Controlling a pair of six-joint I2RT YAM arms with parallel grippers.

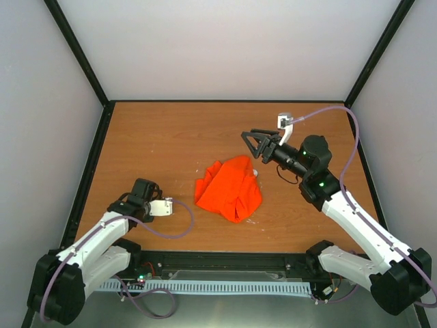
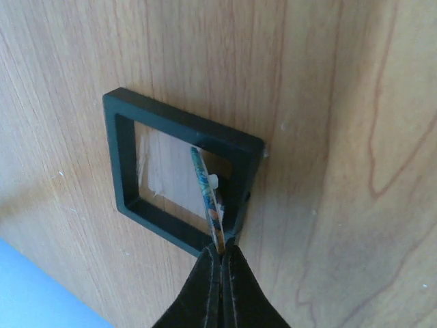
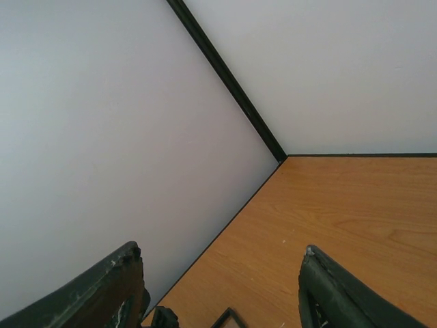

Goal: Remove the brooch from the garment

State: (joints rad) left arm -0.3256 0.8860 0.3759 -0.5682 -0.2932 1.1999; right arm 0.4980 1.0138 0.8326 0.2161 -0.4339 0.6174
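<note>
Everything is bright, with soft, even light. Shadows on the table (image 1: 164, 137) are faint. The clear middle of the black frame (image 2: 184, 128) shines white. The wood grain looks sharp.

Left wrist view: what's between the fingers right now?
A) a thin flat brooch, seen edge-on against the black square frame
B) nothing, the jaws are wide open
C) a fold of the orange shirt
A. The left gripper is shut on the brooch, a thin disc seen edge-on in front of the black frame. The garment lies apart at mid-table in the top view.
</note>
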